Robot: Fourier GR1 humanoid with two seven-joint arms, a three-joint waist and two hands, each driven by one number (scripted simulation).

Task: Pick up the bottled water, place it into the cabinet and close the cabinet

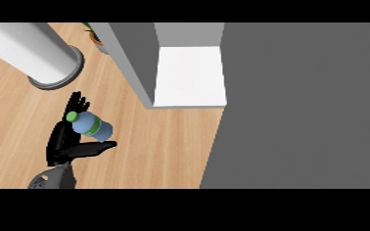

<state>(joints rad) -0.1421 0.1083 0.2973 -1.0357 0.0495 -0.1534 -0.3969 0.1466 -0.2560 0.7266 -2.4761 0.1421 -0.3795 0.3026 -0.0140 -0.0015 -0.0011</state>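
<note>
The bottled water [95, 127], pale blue with a green cap [72, 116], stands on the wooden counter [159, 147] at the lower left. My left hand [63, 139] is right against it from the left. Its fingers [76, 102] reach straight up past the cap and its thumb [100, 147] sticks out just under the bottle, so the bottle sits in the gap between them. The cabinet is open, showing its white shelf [190, 76] at upper centre. Its large grey door [296, 107] fills the right side. My right hand does not show.
A tall white cylinder on a grey round base [45, 58] stands at the upper left. A potted plant [95, 35] peeks from behind the cabinet's grey side wall [133, 58]. Bare wooden counter lies between the bottle and the cabinet.
</note>
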